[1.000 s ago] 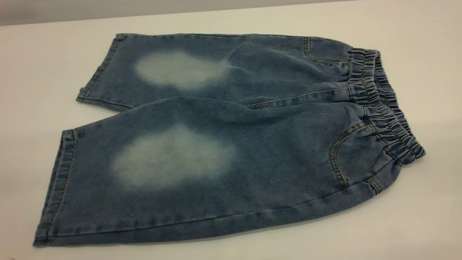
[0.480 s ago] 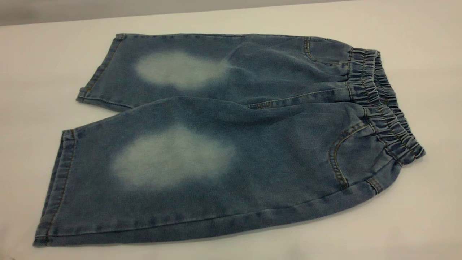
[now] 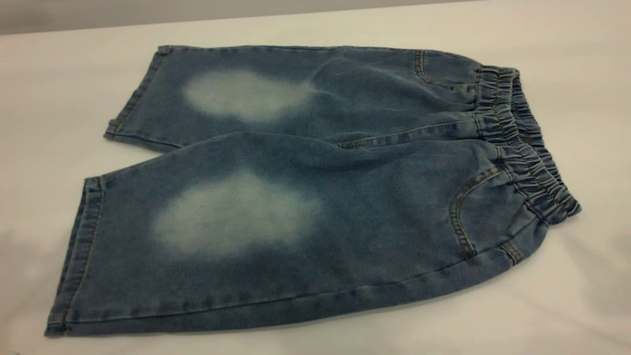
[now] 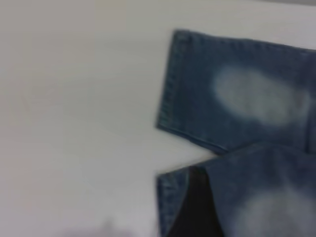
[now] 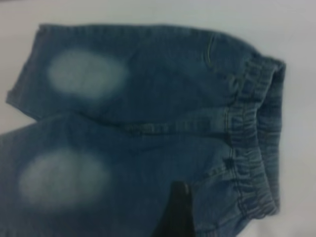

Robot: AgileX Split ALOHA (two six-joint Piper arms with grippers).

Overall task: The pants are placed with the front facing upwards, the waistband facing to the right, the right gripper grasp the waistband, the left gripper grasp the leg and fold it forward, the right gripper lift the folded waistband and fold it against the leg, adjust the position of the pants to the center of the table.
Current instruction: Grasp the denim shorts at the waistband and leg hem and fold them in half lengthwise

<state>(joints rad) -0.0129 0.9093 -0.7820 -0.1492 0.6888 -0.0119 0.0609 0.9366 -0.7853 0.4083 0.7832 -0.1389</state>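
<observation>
The blue denim pants point(image 3: 345, 197) lie flat on the white table point(image 3: 567, 59), front up, both legs spread toward the left. The ruched waistband point(image 3: 522, 148) is at the right end. No gripper shows in the exterior view. In the left wrist view, a black part of my left gripper point(image 4: 193, 210) hangs over the hem of the near leg point(image 4: 256, 197), above the cloth and apart from it. In the right wrist view, a black part of my right gripper point(image 5: 177, 210) hangs over the near hip, beside the waistband point(image 5: 252, 148). Neither holds any cloth.
Bare table surrounds the pants on all sides, with its far edge point(image 3: 197, 19) against a grey wall. Faint shadows lie on the table at the near left point(image 3: 24, 256) and near right point(image 3: 596, 256).
Faint shadows have spread over the table at the near left and near right of the pants. The pants have not moved.
</observation>
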